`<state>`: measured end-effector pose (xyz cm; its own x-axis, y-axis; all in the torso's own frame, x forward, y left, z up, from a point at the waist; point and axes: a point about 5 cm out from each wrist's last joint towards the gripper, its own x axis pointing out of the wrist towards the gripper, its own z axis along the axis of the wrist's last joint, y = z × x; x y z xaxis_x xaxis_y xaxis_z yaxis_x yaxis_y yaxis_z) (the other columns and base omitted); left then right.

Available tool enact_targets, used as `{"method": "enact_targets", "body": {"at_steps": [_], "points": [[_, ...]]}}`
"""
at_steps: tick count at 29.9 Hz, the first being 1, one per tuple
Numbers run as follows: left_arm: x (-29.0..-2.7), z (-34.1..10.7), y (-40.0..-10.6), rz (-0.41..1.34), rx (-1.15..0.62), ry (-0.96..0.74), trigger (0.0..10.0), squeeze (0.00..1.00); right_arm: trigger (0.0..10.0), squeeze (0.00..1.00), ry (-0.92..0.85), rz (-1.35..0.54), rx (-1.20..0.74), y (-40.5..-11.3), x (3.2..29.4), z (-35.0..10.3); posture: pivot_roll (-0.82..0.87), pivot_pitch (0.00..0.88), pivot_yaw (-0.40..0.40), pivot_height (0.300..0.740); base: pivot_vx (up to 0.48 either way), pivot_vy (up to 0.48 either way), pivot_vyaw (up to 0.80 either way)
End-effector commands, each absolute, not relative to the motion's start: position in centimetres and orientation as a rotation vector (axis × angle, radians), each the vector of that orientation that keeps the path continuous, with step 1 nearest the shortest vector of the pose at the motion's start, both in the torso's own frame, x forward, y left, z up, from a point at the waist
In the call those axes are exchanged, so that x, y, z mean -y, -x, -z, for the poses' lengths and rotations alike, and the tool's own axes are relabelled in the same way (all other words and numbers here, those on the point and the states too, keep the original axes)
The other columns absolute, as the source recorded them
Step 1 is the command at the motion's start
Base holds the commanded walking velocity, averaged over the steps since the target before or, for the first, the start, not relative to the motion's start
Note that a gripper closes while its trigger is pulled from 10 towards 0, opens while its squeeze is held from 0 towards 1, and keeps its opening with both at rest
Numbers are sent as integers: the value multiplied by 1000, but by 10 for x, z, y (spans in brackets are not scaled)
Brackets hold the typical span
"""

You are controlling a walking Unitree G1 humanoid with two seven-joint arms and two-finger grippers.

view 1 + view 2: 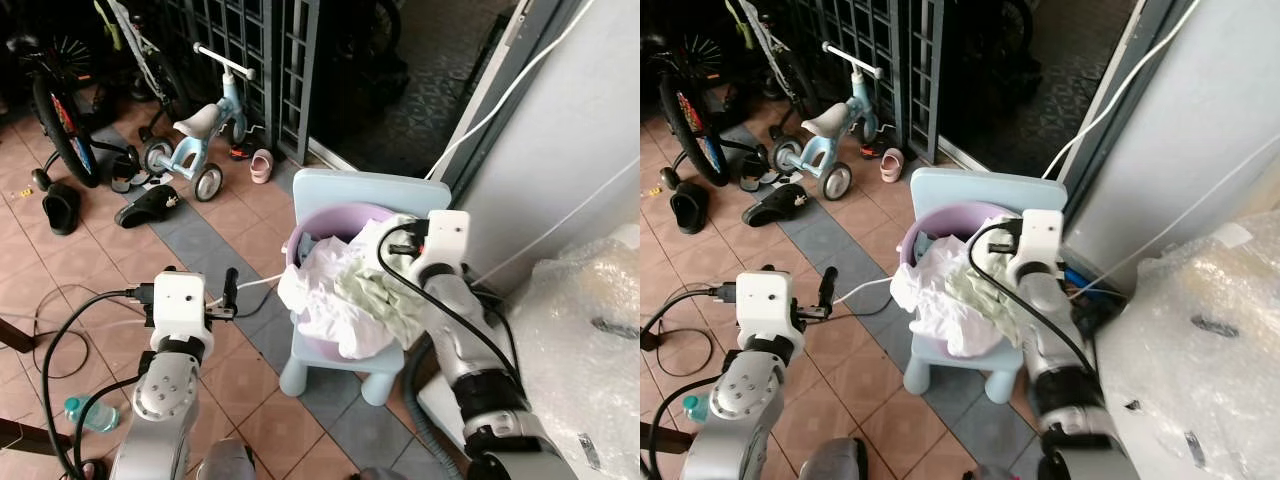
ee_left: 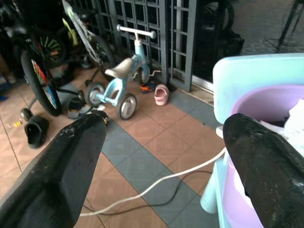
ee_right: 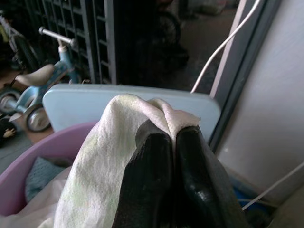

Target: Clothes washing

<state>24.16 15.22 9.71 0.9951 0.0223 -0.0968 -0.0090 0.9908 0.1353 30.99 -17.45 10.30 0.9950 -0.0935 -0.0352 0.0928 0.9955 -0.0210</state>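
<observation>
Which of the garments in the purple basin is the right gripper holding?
The pale green cloth, pinched in the right gripper above the purple basin; the white garment beside it lies loose, draped over the rim.

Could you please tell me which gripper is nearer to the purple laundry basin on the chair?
The right. The right gripper is over the purple basin, pinching a pale green cloth from it. The left gripper hangs open beside the light blue chair, clear of the basin.

Bare tiled floor (image 1: pixel 250 330) lies open between the left gripper (image 2: pixel 161 166) and the basin (image 1: pixel 305 238) on the small chair (image 1: pixel 360 185), crossed only by a white cable (image 2: pixel 156 183), while a wall (image 1: pixel 590 130) and bubble wrap (image 1: pixel 590 300) hem the basin's right side
</observation>
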Motion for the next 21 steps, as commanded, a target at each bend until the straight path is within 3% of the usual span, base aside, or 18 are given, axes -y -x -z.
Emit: {"method": "enact_targets", "body": {"at_steps": [1, 4, 5, 6, 7, 8, 13, 21], "points": [[-149, -95, -246, -17, -99, -145, 10000, 0, 0, 0, 38, 131, 28, -303, 187, -116, -38, 0, -14, 740, 0, 0, 0], [-148, -91, -253, -16, -97, -147, 10000, 0, 0, 0, 54, 123, 20, -287, 192, -112, -59, 0, 2, 740, 0, 0, 0], [-146, -89, -255, -10, -93, -149, 10000, 0, 2745, 0, 59, 127, 8, -279, 194, -108, -65, 0, 8, 740, 0, 0, 0], [-145, -89, -256, 1, -88, -155, 10000, 0, 4588, 0, 75, 124, 4, -276, 194, -106, -68, 0, 12, 740, 0, 0, 0], [-144, -89, -257, 11, -86, -156, 10000, 0, 8275, 0, 94, 121, 4, -275, 194, -106, -69, 0, 13, 740, 0, 0, 0], [-142, -89, -260, 27, -80, -156, 10000, 0, 10000, 0, 133, 127, -13, -272, 192, -105, -74, 0, 18, 740, 0, 0, 0], [-141, -90, -265, 46, -67, -148, 10000, 0, 10000, 0, 105, 118, -13, -274, 184, -108, -73, 0, 27, 740, 0, 0, -696], [-144, -87, -265, 59, -62, -156, 10000, 0, 10000, 0, 130, 101, 50, -286, 174, -125, -65, 0, 33, 740, 0, -312, -722]]}}
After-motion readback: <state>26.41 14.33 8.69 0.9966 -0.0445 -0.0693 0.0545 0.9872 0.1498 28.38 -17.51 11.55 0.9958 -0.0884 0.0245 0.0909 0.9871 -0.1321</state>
